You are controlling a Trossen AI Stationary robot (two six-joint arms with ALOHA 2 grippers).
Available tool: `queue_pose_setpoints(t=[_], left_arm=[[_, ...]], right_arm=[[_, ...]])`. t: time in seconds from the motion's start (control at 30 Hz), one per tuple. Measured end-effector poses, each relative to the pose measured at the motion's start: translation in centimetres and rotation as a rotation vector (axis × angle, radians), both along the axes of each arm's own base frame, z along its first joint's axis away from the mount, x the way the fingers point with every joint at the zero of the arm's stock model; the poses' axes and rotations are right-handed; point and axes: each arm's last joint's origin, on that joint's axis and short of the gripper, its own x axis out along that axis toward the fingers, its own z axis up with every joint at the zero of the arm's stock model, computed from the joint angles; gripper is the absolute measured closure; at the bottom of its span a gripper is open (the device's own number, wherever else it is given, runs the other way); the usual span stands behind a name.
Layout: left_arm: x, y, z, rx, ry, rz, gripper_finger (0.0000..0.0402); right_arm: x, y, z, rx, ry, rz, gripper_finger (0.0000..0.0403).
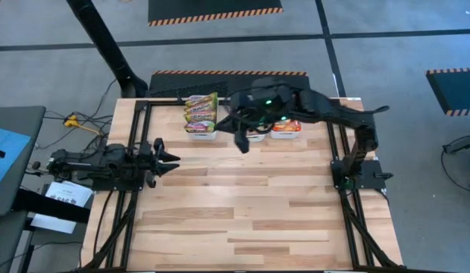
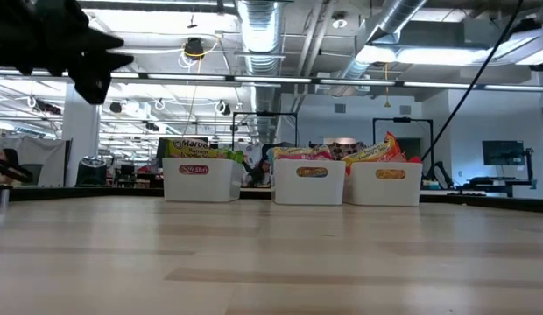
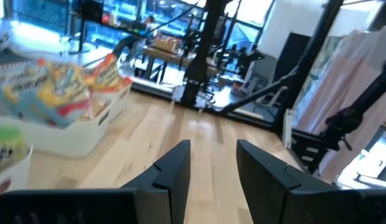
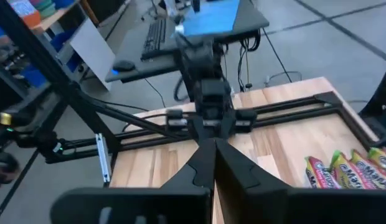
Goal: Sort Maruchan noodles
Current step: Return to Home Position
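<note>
Three white bins stand in a row at the table's far edge. The left bin (image 1: 200, 129) holds green-edged Maruchan noodles (image 1: 201, 106), the right bin (image 1: 286, 133) orange-edged packets (image 2: 385, 149). My right arm hides most of the middle bin (image 2: 309, 182) from above. My right gripper (image 1: 241, 142) is shut, holds nothing and hangs high over the table just in front of the middle bin. My left gripper (image 1: 171, 158) is open with nothing between its fingers (image 3: 174, 171). It is raised well above the table at its left side and points level toward the right.
Black frame rails (image 1: 136, 189) run along the table's left and right sides and across the far edge behind the bins. Bare wood (image 1: 250, 205) stretches from the bins to the near edge. Beside the table's left edge are a dark desk (image 1: 11, 152) and papers (image 1: 64, 201).
</note>
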Motion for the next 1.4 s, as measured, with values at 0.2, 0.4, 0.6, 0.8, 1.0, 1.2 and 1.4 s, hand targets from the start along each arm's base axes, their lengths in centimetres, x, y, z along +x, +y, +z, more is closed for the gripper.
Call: queue_pose_setpoints(t=[0.2,0.4,0.6,0.8,1.0,1.2,1.4], left_arm=[[0.4,0.1,-2.1,-0.038,0.008,0.041,0.0285],[0.5,0.1,-2.3,-0.048,0.038,0.059,0.0285],[0.5,0.2,-2.4,-0.097,0.035,0.069,0.0285],[0.5,0.2,-2.4,-0.119,0.034,0.068,0.0285],[0.6,0.2,-2.4,-0.114,0.035,0.068,0.0285],[0.6,0.2,-2.4,-0.114,0.036,0.068,0.0285],[0.6,0.2,-2.4,-0.113,0.036,0.068,0.0285]], right_arm=[[-5.6,0.4,4.2,-0.065,-0.103,0.002,0.0369],[-12.8,1.3,7.0,-0.178,-0.115,-0.123,0.0369],[-18.5,3.7,6.8,-0.235,-0.081,-0.147,0.0369],[-22.5,5.1,3.0,-0.317,-0.074,-0.206,0.0369],[-24.3,5.6,-3.0,-0.293,-0.214,-0.138,0.0369],[-26.0,5.4,-9.6,-0.242,-0.293,-0.062,0.0369],[-27.1,4.7,-16.9,-0.157,-0.231,-0.093,0.0369]])
